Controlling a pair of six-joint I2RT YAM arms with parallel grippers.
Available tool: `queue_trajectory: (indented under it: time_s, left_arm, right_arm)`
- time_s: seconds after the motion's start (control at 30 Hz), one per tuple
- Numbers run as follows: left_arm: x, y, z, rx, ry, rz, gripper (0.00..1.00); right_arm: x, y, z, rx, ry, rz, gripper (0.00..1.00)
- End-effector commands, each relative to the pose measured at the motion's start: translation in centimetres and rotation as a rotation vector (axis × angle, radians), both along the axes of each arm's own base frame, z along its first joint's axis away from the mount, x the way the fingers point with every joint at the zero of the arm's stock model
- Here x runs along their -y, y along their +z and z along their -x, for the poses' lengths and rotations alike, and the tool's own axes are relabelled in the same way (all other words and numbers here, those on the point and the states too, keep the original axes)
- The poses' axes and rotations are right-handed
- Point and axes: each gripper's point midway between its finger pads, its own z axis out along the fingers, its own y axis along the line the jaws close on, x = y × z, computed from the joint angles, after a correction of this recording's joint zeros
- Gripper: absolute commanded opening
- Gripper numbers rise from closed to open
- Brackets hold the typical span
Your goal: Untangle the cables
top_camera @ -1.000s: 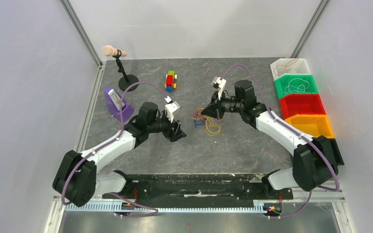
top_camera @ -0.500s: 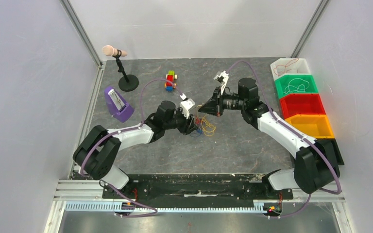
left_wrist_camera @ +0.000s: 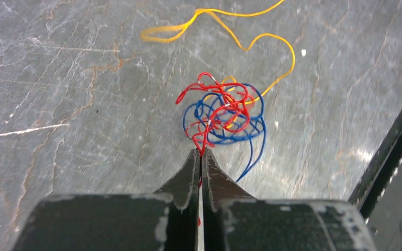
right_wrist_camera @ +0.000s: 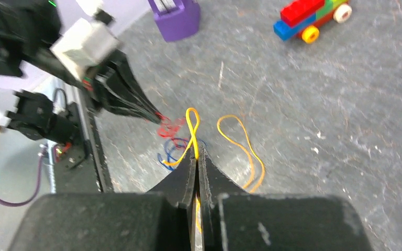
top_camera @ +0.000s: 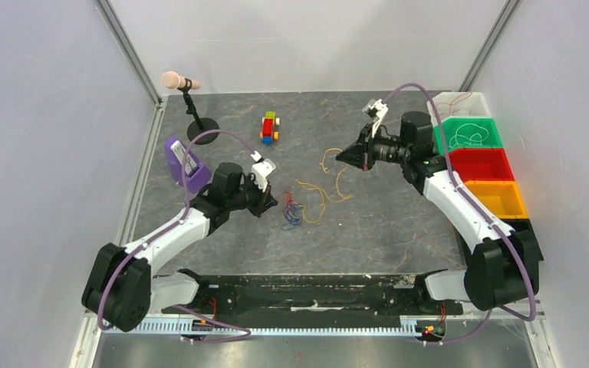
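The cables lie spread on the grey table. A tangle of red cable (left_wrist_camera: pixel 222 107) and blue cable (left_wrist_camera: pixel 252 130) sits just ahead of my left gripper (left_wrist_camera: pixel 201 152), which is shut on a red strand. In the top view that tangle (top_camera: pixel 291 215) lies right of the left gripper (top_camera: pixel 276 205). A yellow cable (top_camera: pixel 324 193) runs from the tangle up to my right gripper (top_camera: pixel 340 157). My right gripper (right_wrist_camera: pixel 196 151) is shut on a loop of the yellow cable (right_wrist_camera: pixel 191 121). An orange loop (right_wrist_camera: pixel 247 149) lies beside it.
A microphone on a stand (top_camera: pixel 188 100), a purple metronome (top_camera: pixel 186 165) and a toy brick car (top_camera: pixel 269 127) stand at the back left. Along the right edge sit white (top_camera: pixel 475 100), green (top_camera: pixel 494 123), red (top_camera: pixel 477 165) and orange (top_camera: pixel 495 198) bins, the first two holding wires.
My left gripper reached into the bunch, shut on a red strand and drew back left. My right gripper pulled away to the right with the yellow cable, stretching the bunch apart.
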Motion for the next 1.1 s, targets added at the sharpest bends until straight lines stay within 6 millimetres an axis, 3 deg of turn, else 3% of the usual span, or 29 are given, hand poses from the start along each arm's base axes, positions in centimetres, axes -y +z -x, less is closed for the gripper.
queue_trajectory:
  time_s: [0.0, 0.17, 0.23, 0.4, 0.6, 0.9, 1.0, 1.07]
  left_arm:
    - [-1.9, 1.1, 1.3, 0.079, -0.164, -0.130, 0.02]
    - [-4.6, -0.8, 2.4, 0.036, -0.199, -0.242, 0.03]
    - [-5.2, -1.3, 2.6, 0.017, -0.196, -0.262, 0.09]
    - [-5.1, -2.0, 2.4, 0.005, -0.184, -0.254, 0.16]
    - [-4.7, -2.6, 2.1, -0.033, -0.185, -0.248, 0.16]
    - [-4.5, -3.0, 1.8, -0.039, -0.182, -0.240, 0.16]
    - [-4.4, -2.8, 1.7, -0.034, -0.180, -0.235, 0.16]
    - [-4.5, -2.7, 1.7, -0.032, -0.180, -0.237, 0.16]
  right_arm:
    - [1.2, -5.9, -0.4, -0.031, -0.020, 0.223, 0.00]
    - [-0.8, -10.8, 0.2, -0.052, 0.034, 0.366, 0.00]
    - [-2.3, -11.9, 0.3, -0.051, 0.053, 0.391, 0.03]
    - [-5.3, -14.0, 0.1, -0.105, 0.093, 0.348, 0.57]
    - [-7.2, -17.2, 0.8, -0.108, 0.192, 0.428, 0.98]
    - [-9.3, -19.7, 2.3, -0.044, 0.254, 0.508, 0.98]
    - [-9.3, -20.9, 1.5, -0.005, 0.219, 0.577, 0.98]
    - [-8.7, -21.8, 0.1, 0.017, 0.163, 0.635, 0.91]
